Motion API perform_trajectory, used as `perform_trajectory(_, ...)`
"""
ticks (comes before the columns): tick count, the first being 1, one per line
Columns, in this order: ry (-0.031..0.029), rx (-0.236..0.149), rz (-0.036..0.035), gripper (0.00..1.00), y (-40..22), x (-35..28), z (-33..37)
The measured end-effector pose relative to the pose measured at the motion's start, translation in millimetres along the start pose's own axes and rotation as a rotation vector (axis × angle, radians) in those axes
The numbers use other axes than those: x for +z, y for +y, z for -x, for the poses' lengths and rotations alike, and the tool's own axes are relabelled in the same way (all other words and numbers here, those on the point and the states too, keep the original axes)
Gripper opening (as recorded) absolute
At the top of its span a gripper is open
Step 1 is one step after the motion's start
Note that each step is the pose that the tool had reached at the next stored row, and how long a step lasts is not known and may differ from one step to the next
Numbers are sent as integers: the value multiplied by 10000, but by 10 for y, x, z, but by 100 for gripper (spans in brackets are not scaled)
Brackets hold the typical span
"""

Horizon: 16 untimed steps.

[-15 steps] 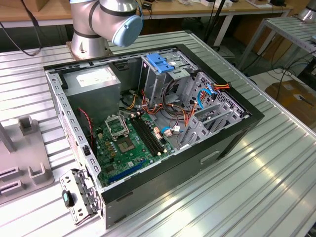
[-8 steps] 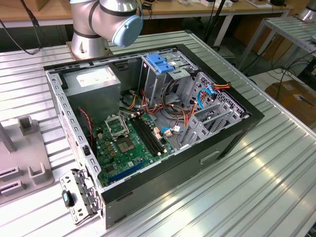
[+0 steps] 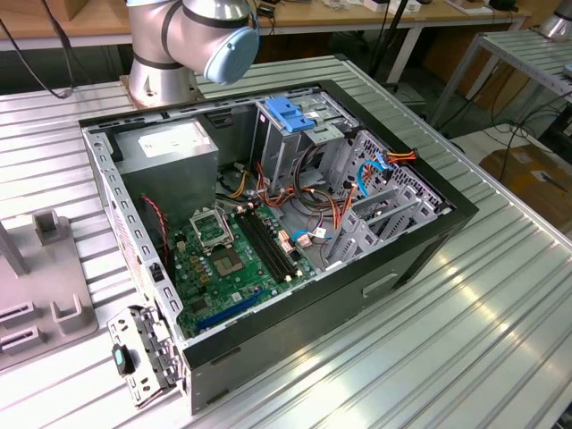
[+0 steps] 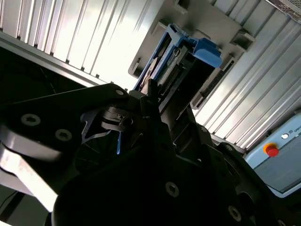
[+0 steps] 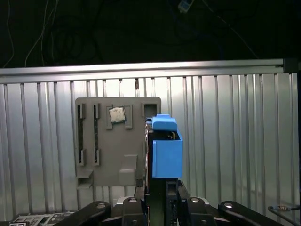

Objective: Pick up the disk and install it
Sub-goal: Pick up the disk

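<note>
1. The black gripper (image 5: 155, 203) is clamped on the disk (image 5: 167, 151), a flat silver-grey metal drive with blue plastic side rails, which stands edge-on between the jaws.
2. In both wrist views the disk is seen against one edge of a flat grey plastic fixture plate (image 5: 117, 150), which carries a small square silver chip (image 5: 116, 115).
3. The plate lies on the ribbed metal tabletop (image 5: 225, 141).
4. In the exterior view an open black computer case (image 3: 420, 246) occupies the tabletop's middle.
</note>
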<state>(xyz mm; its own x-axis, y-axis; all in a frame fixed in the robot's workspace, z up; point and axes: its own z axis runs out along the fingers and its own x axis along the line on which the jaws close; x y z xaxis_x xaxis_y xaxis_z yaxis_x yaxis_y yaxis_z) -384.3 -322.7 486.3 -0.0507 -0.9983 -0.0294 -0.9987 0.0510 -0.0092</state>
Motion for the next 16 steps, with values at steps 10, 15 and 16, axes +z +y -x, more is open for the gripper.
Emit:
perform_trajectory(10, 0, 0, 0, 35, -177, 2, 9)
perform_trajectory(15, 0, 0, 0, 35, -270, 3, 14)
perform_trajectory(16, 0, 0, 0, 35, -287, 3, 15)
